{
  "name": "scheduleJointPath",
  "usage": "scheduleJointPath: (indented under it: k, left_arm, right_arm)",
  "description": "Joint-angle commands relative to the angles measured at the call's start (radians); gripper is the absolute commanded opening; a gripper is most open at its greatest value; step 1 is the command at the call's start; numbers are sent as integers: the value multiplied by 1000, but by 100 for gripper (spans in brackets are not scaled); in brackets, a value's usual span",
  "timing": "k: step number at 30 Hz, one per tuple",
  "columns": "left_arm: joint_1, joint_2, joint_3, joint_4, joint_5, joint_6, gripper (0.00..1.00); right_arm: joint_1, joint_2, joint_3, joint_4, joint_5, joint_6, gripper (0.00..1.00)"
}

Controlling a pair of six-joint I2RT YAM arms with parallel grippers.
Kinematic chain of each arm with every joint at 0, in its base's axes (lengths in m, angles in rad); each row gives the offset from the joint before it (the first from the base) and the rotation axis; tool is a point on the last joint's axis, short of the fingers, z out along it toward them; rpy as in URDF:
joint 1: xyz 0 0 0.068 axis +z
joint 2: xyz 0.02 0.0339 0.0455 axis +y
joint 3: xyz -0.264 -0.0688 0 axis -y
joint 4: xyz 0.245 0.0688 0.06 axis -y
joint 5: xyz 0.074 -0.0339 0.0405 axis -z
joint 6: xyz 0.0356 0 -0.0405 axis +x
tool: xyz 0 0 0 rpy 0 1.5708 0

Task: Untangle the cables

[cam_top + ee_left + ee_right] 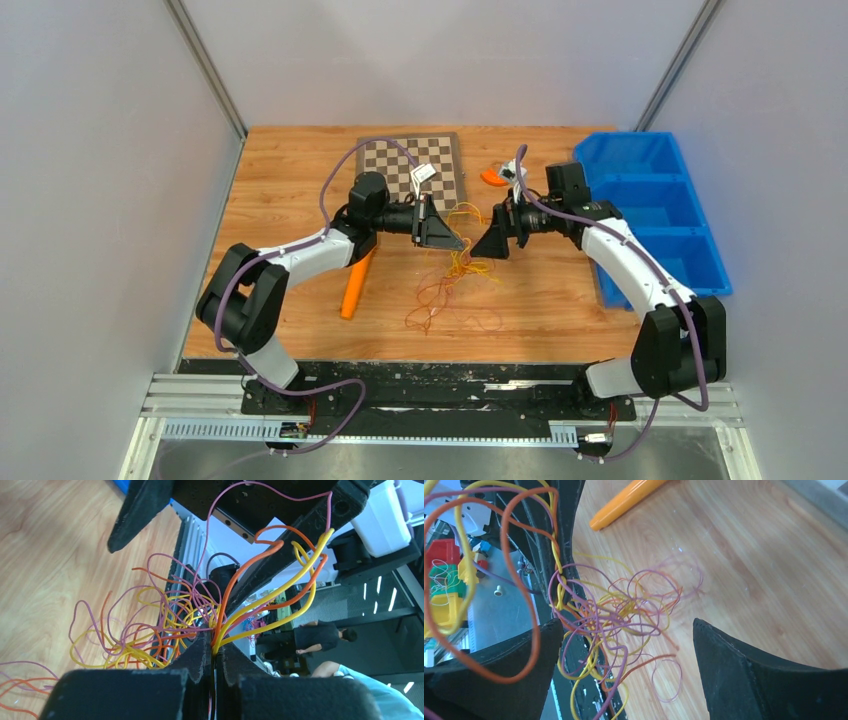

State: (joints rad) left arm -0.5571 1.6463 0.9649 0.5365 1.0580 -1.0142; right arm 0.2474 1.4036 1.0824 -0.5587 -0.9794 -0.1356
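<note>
Between left jaws, cables (pixel 218 630), ends hidden

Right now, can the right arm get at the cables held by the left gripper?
Probably yes. The right gripper is open and faces the cables, which the left gripper pinches; nothing solid lies between.

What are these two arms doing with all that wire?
They are sorting out a tangle of thin yellow, orange and purplish cables on the wooden table. The left end effector is shut on a few yellow and orange strands, holding them above the table. The right end effector faces it, open, with strands looped over one finger. Most of the bunch is not yet separated.
</note>
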Motion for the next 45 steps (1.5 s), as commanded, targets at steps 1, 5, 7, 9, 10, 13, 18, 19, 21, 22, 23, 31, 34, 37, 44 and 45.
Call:
scheduleJointPath:
  k: [1, 5, 7, 9, 10, 13, 18, 19, 21, 22, 23, 31, 34, 37, 44, 45]
  left_arm:
    - [-6, -8, 17, 167, 44, -90, 0]
    - [-8, -28, 16, 147, 33, -70, 0]
    - [-9, -42, 23, 111, 33, -47, 0]
    - [-10, -54, 31, 71, 37, -23, 0]
    - [-9, -63, 33, 45, 37, -5, 0]
    - [-6, -92, 25, -12, 36, 35, 0]
    - [47, -219, 80, -508, -54, 405, 0]
    - [57, -256, 89, -646, -81, 456, 0]
    - [98, -306, 107, -794, -146, 571, 0]
    - [138, -319, 113, -834, -170, 619, 0]
    - [159, -341, 119, -912, -176, 639, 0]
    - [361, -443, 190, -1254, -218, 929, 0]
    - [367, -464, 207, -1286, -217, 970, 0]
    - [365, -478, 198, -1274, -223, 968, 0]
    - [355, -447, 153, -1203, -223, 946, 0]
    - [354, -438, 143, -1211, -251, 976, 0]
  right_arm:
    - [10, -16, 40, 83, -21, 30, 100]
    - [42, -59, -29, 120, -20, 38, 99]
    - [65, -75, -53, 144, -23, 45, 93]
    - [77, -77, -55, 145, -32, 45, 73]
    - [74, -81, -55, 144, -26, 42, 56]
    - [68, -105, -56, 136, 25, 34, 3]
    - [-32, -150, -59, 9, 199, -49, 0]
    - [-63, -161, -64, -18, 248, -75, 0]
    - [-147, -178, -69, -66, 318, -121, 0]
    - [-196, -183, -65, -97, 334, -144, 0]
    - [-264, -186, -53, -122, 345, -167, 0]
    - [-577, -192, 41, -255, 342, -302, 0]
    - [-579, -199, 80, -281, 334, -309, 0]
    - [-581, -205, 135, -295, 302, -299, 0]
    - [-584, -201, 325, -297, 198, -224, 0]
    - [-592, -188, 371, -296, 212, -223, 0]
